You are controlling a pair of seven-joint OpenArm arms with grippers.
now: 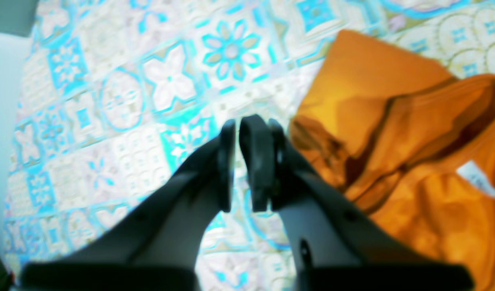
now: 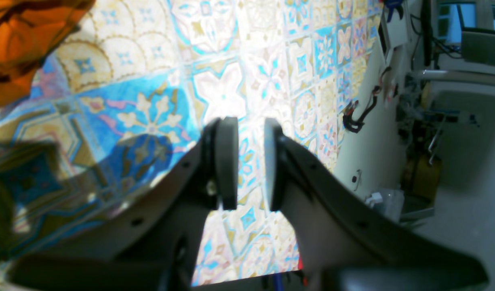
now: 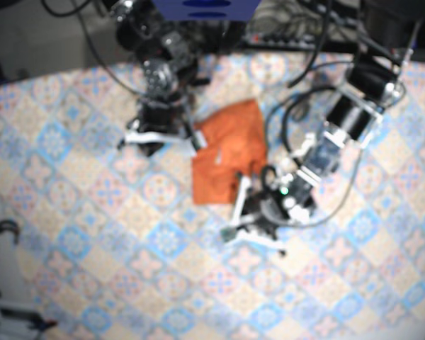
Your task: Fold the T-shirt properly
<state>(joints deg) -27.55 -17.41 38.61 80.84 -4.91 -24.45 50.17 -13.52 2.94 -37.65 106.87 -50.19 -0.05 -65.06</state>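
t-shirt [image 1: 392,121]: lay rumpled just right of the left pincer [image 1: 237,161], nearly closed, empty; up-left of the right pincer [image 2: 251,161], narrowly parted. seemed soft, light, floppy; best pinched at a hem.

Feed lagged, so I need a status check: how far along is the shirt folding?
Done: T-shirt gathered into a compact, rumpled bundle, label showing. In hand: nothing; left gripper and right gripper are both empty, beside it. Left: flatten and finish the folds neatly.
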